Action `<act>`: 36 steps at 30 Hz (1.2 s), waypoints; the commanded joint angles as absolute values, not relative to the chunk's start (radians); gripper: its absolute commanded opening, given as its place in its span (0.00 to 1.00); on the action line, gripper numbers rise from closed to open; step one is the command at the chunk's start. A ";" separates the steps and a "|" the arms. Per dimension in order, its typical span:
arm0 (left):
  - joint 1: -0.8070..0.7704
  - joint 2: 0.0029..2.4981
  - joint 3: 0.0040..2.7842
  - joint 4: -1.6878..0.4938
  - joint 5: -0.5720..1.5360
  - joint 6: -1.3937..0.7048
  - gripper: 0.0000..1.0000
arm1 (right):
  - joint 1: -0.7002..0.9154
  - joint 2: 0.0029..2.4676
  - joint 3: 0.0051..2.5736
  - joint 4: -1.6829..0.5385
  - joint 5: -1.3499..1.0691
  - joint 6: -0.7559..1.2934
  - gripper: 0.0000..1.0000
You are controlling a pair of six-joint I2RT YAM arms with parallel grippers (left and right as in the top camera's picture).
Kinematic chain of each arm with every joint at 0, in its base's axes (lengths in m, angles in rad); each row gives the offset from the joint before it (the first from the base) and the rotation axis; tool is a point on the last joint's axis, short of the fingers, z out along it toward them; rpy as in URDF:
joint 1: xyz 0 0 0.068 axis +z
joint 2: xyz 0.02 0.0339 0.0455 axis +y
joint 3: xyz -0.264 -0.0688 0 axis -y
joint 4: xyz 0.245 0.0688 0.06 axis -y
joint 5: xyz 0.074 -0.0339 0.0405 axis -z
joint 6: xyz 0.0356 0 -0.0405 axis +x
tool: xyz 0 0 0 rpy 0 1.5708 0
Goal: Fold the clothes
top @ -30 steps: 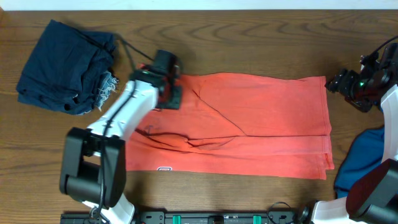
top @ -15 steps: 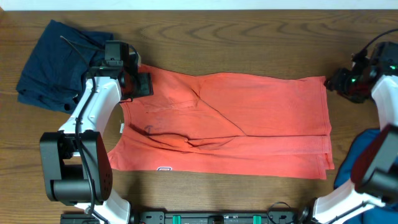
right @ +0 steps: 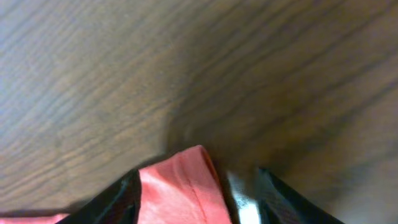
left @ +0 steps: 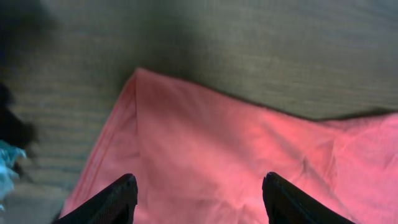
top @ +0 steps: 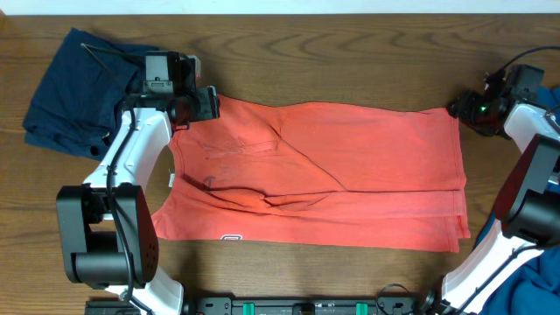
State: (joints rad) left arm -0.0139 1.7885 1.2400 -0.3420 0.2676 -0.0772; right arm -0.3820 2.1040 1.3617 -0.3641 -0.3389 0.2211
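Note:
The clothes here are chiefly a coral-red T-shirt (top: pixel 367 175), lying flat and folded lengthwise across the table's middle, with a small white label (top: pixel 231 237) near its front edge. My left gripper (top: pixel 212 103) hovers over the shirt's far-left corner. In the left wrist view it (left: pixel 198 190) stands open, with red cloth (left: pixel 217 143) below and nothing pinched. My right gripper (top: pixel 456 108) is at the shirt's far-right corner. In the right wrist view its jaws (right: pixel 198 193) stand apart, with the corner of the shirt (right: pixel 180 183) between them.
A crumpled pile of dark navy clothes (top: pixel 83 92) sits at the far left, just behind my left arm. A blue garment (top: pixel 538 293) shows at the front right edge. Bare wooden table (top: pixel 350 52) runs along the back.
My left gripper swung left and back from the shirt's upper-left part to its far-left corner and opened wider. My right gripper moved left onto the far-right corner and its jaws narrowed.

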 commanded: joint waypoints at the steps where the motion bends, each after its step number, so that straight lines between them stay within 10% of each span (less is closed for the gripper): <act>1: -0.012 1.777 1.256 -0.314 0.280 -0.064 0.66 | -0.373 2.151 1.359 -0.361 -0.379 0.250 0.53; 16: -0.012 1.837 1.255 -0.237 0.276 -0.064 0.65 | -0.373 2.151 1.359 -0.348 -0.401 0.247 0.02; 36: -0.012 2.044 1.255 -0.074 0.163 -0.059 0.66 | -0.383 1.956 1.361 -0.519 -0.411 0.220 0.01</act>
State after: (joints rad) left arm -0.0139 2.0270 1.2400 -0.0978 0.2020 -0.0731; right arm -0.3828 1.9846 1.3598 -0.5129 -0.4049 0.2409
